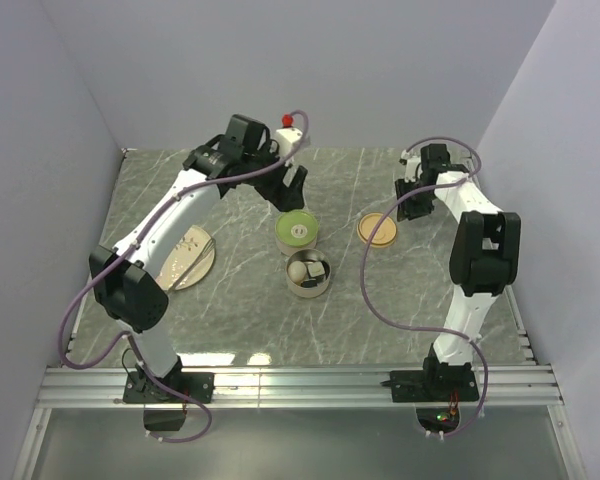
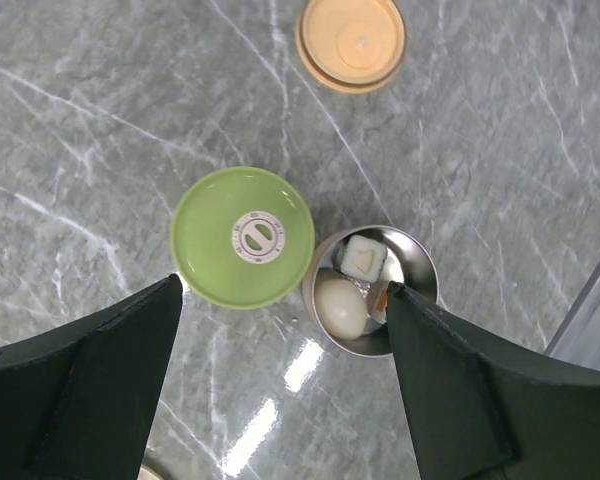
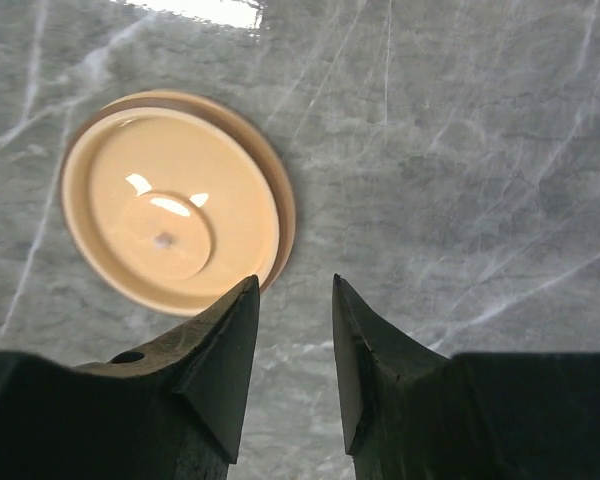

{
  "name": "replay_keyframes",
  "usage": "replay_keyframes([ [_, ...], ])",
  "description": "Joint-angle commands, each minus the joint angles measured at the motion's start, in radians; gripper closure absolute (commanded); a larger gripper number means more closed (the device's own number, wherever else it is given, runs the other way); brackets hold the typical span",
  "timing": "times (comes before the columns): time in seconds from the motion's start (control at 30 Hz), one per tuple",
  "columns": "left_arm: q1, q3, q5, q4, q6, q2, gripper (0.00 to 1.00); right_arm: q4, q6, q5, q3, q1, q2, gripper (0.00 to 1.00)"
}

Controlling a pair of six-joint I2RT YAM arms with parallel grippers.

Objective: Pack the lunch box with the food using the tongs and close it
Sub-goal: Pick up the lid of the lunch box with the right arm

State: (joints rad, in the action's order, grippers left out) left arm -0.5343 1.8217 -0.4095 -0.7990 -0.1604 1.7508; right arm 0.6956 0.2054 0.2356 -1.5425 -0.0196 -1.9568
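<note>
The open steel tin [image 1: 308, 275] of the lunch box holds the food: a whitish ball [image 2: 340, 306], a white-and-green piece [image 2: 363, 258] and an orange chunk [image 2: 377, 296]. Just behind it stands the green-lidded tin [image 1: 297, 230], its lid [image 2: 242, 236] flat on top. The pale orange lid [image 3: 170, 205] lies alone on the table [image 1: 377, 229]. My left gripper [image 1: 292, 190] hangs above the green lid, open and empty [image 2: 285, 286]. My right gripper [image 3: 294, 282] hovers at the orange lid's edge, jaws apart with nothing between them. Thin tongs [image 1: 198, 245] rest across the plate.
A pale pink plate [image 1: 183, 265] lies at the left beside the left arm's forearm. A red-capped white piece is part of the left arm's wrist. Walls close in the marble table [image 1: 240, 320] on three sides.
</note>
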Motion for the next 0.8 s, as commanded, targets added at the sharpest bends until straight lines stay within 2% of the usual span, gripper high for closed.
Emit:
replay_keyframes([
  [0.0,0.04,-0.024,-0.115,0.075,0.059,-0.043,0.11,-0.059,0.015,-0.045,0.002,0.007,-0.019,0.57],
  [0.17,0.063,-0.117,-0.134,0.144,0.085,-0.085,0.11,-0.067,0.011,-0.044,0.002,0.013,-0.054,0.58],
  [0.37,0.068,-0.16,-0.138,0.168,0.098,-0.1,0.12,-0.065,0.006,-0.033,-0.014,0.015,-0.085,0.58],
  [0.77,0.069,-0.139,-0.158,0.162,0.105,-0.073,0.12,-0.079,-0.001,-0.041,-0.01,0.047,-0.113,0.58],
])
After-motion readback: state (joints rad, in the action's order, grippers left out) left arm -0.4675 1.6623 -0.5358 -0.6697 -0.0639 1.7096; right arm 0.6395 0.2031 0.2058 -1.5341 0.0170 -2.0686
